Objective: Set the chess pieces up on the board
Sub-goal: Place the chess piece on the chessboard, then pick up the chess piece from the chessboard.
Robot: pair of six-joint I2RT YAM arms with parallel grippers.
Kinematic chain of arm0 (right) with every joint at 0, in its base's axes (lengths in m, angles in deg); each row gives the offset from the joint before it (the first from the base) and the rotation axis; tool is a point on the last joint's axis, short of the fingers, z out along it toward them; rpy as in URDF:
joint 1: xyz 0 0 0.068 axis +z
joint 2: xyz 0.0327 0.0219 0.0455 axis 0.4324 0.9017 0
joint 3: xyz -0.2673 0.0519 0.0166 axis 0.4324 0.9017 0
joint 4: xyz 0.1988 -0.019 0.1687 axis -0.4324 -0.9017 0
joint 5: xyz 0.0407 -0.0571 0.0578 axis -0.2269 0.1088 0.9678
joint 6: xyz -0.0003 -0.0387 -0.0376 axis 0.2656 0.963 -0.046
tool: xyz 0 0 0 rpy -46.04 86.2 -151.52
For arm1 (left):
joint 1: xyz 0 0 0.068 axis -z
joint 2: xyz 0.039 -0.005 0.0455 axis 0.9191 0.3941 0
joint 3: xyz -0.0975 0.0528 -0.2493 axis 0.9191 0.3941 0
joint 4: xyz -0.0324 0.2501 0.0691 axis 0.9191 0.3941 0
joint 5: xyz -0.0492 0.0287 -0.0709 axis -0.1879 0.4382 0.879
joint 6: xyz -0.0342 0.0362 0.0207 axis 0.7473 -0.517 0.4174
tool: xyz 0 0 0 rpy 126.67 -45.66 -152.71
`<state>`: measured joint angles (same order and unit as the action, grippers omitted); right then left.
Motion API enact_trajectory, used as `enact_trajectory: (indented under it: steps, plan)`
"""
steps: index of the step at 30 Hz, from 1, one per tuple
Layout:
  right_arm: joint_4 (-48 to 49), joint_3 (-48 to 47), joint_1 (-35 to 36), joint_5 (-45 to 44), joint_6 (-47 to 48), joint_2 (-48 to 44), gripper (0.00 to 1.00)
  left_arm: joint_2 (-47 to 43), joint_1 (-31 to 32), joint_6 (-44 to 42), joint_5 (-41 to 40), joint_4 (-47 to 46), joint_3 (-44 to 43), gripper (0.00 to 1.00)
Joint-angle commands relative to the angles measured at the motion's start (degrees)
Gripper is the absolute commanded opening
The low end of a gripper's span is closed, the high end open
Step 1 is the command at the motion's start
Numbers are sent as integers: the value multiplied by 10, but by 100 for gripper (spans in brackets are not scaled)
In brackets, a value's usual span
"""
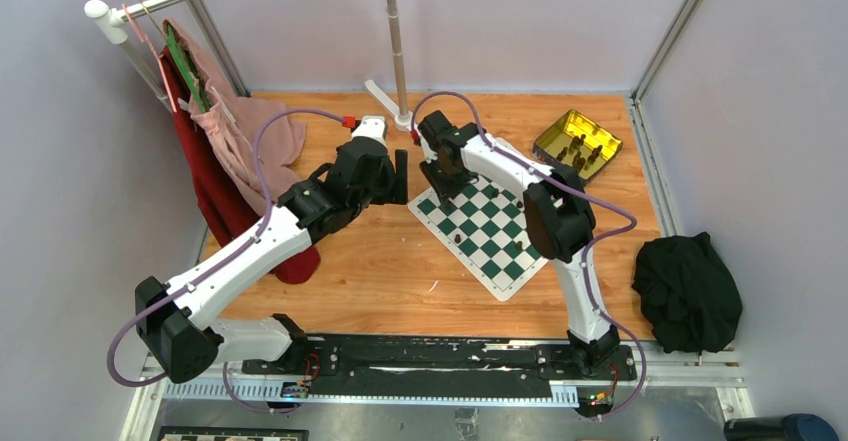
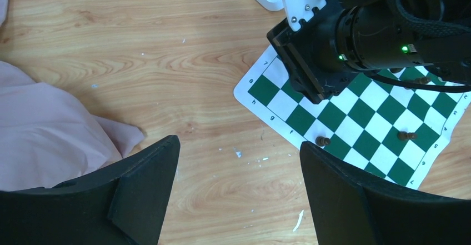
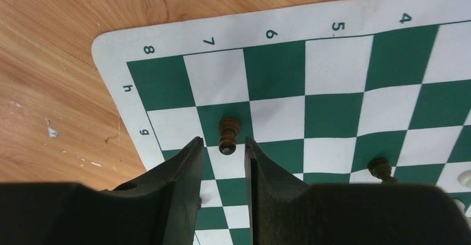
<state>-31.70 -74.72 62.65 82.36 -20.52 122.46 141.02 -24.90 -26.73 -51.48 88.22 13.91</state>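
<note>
Straddling a dark pawn [image 3: 229,135] near the board's [image 3: 333,111] h8 corner.
The right gripper [image 3: 223,143], the nearer tool, has its jaws slightly parted, 1 either side of the upright pawn on g7, apparently not pinching it. The left gripper [image 2: 239,143] hangs wide-spread and empty over the tabletop [image 2: 166,61].

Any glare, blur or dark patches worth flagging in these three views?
Top external: even light, the gold tin glints slightly. Left wrist: the board is sharp, the fingers near-black silhouettes. Right wrist: board print crisp, brown pawn in focus, its fingers dark and featureless.
</note>
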Motion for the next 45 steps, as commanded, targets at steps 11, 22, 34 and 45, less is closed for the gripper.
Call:
enact_trajectory:
  steps: [11, 22, 34, 45]
  plan:
    - [43, 170, 17, -50, -23, -200, 39, -47, 1, -64, -34, -48, 66, 97]
    - [127, 376, 41, -85, -71, -366, 38, -51, -9, -77, 113, -157, 163, 100]
    - [150, 446, 46, -109, -95, -424, 36, 16, -8, -65, 160, -196, 164, 90]
    - [127, 483, -20, -289, -142, -546, 36, 154, 69, -105, 207, -189, 92, 77]
